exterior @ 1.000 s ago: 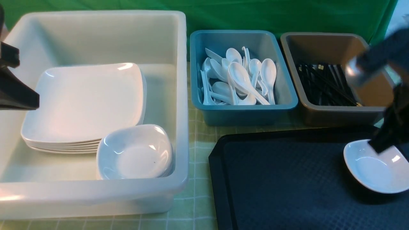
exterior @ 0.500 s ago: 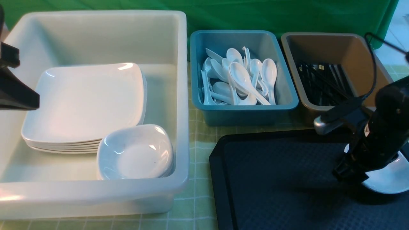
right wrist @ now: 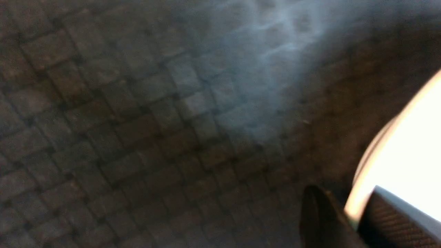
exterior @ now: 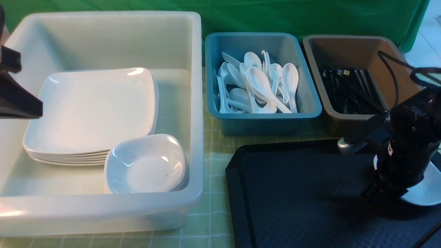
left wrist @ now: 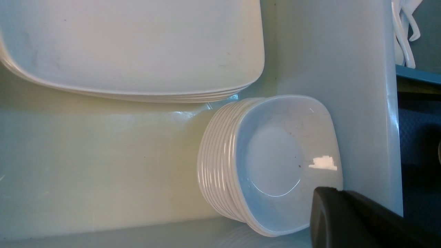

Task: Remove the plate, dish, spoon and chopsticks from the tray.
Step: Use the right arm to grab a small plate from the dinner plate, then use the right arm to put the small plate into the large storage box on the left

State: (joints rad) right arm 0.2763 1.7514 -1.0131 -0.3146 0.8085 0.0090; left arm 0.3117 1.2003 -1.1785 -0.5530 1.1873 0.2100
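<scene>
With the right fingers (right wrist: 348,213) pinched on the small white dish's (exterior: 425,191) rim at the black tray's (exterior: 293,193) right end, lift level toward the white tub's (exterior: 103,213) dish stack (exterior: 146,165).

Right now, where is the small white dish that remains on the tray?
In the front view, the dish sits at the tray's far right, under the right hand.
</scene>
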